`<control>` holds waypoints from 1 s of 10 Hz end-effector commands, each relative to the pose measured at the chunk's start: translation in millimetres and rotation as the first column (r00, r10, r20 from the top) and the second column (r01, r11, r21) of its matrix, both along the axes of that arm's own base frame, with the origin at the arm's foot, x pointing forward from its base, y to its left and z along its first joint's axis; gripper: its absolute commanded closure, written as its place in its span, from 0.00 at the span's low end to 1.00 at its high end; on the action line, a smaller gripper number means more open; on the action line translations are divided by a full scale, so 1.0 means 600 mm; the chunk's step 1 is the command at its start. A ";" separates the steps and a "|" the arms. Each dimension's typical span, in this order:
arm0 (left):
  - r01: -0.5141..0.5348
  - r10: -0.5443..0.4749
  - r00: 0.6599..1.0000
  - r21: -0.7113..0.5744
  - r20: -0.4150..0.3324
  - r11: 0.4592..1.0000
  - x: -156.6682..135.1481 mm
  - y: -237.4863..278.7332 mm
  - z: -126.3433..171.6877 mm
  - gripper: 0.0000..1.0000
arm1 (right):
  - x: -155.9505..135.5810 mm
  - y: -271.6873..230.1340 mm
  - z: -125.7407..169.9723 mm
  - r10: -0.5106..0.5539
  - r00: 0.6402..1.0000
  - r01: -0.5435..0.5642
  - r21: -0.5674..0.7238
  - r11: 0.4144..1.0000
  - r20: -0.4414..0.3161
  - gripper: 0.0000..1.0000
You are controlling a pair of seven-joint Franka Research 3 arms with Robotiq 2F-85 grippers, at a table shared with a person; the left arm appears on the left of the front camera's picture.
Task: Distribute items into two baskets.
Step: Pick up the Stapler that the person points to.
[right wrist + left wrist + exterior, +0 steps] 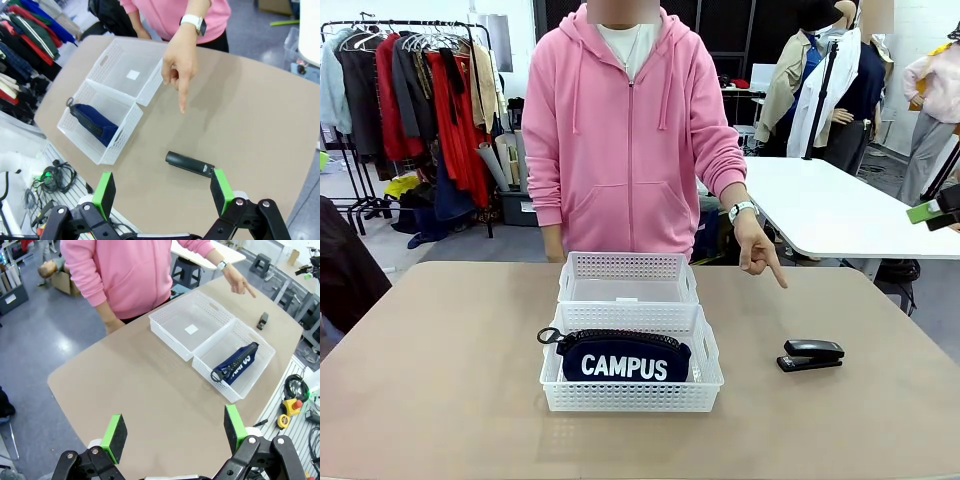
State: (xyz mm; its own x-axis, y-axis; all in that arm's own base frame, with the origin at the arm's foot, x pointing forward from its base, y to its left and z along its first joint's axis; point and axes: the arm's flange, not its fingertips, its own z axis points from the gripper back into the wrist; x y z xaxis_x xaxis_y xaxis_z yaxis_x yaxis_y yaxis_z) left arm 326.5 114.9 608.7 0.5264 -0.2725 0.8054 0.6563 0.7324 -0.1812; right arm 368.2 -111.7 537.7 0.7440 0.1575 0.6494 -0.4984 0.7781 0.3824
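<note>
The navy CAMPUS pouch (625,358) already lies in the near basket (630,402). The far basket (628,266), touching it, seems empty, though its lattice wall hides part. The black stapler (810,355) sits on the table (450,380) well to the right, and the person's hand (757,250) points toward it. The left gripper (174,432) and right gripper (162,191) hang released, holding nothing. Next, I judge, the right gripper must drop over the stapler, clasp its narrow sides and carry it to the far basket

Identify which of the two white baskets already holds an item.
The basket nearer the robot: the navy CAMPUS pouch lies in it. The far basket, by the person, has no item in it.
</note>
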 end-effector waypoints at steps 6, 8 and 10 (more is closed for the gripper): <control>0.000 0.000 1.000 0.002 0.006 1.000 0.001 0.000 0.001 0.00 | 0.124 0.091 -0.022 0.222 0.971 -0.239 -0.315 0.919 -0.088 0.00; 0.000 0.000 1.000 0.002 0.006 1.000 0.001 0.000 0.001 0.00 | 0.146 0.118 -0.046 0.339 0.936 -0.346 -0.418 0.840 -0.093 0.00; 0.000 0.000 1.000 0.002 0.006 1.000 0.001 0.000 0.001 0.00 | 0.148 0.136 -0.070 0.554 0.817 -0.555 -0.477 0.682 -0.159 0.00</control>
State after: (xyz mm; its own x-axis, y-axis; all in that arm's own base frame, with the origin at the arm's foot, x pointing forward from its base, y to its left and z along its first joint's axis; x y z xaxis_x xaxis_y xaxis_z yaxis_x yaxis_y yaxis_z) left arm 326.9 114.8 608.4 0.5288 -0.2738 0.8033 0.6543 0.7344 -0.1804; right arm 452.1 -24.9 493.5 0.5390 0.7416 0.3994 -0.8266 0.5569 0.0814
